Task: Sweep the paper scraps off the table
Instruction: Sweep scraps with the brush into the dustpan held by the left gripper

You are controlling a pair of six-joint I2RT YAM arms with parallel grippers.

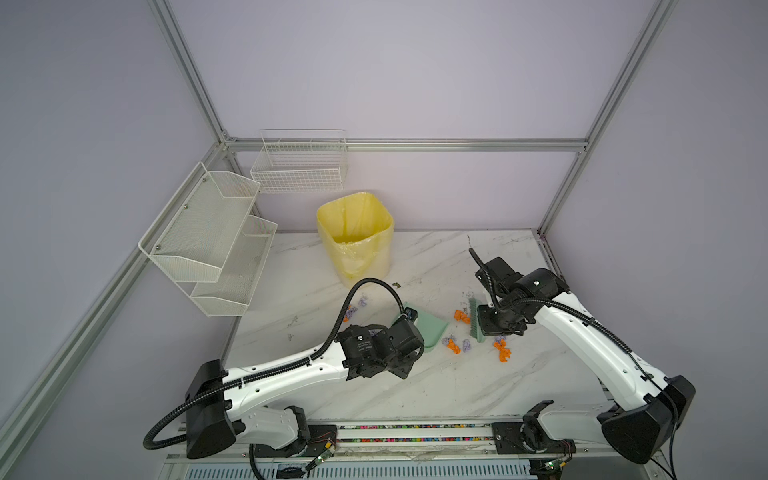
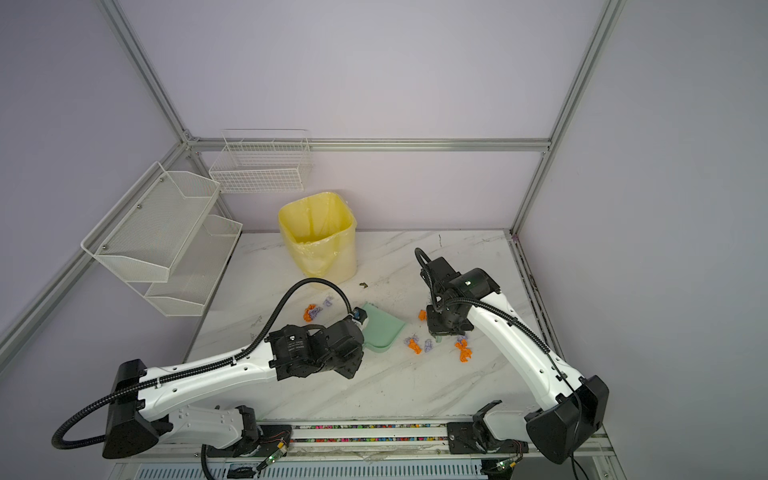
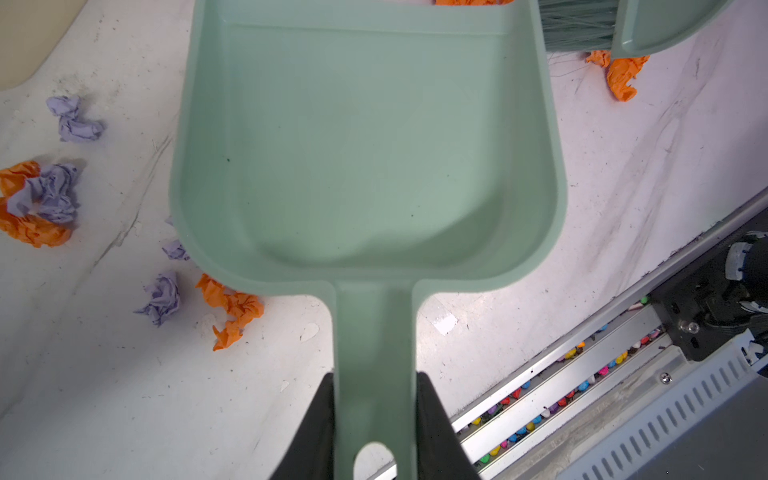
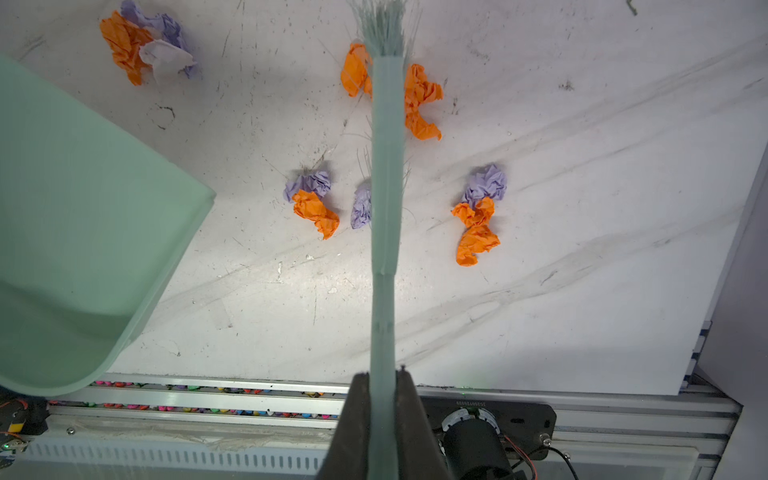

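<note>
Left gripper (image 3: pixel 374 379): dustpan (image 3: pixel 365 145) being held by handle
Right gripper (image 4: pixel 382 374): brush (image 4: pixel 386 249) being held by handle
Scraps (image 4: pixel 316 212): likely light, soft; best pushed by bristles (image 4: pixel 382 29)

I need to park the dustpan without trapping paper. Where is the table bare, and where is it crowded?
Barest: the near strip of table between the paper scraps and the front rail. Also open: the far stretch right of the yellow bin. Crowded: between dustpan and brush, where scraps cluster, and just left of the dustpan.
</note>
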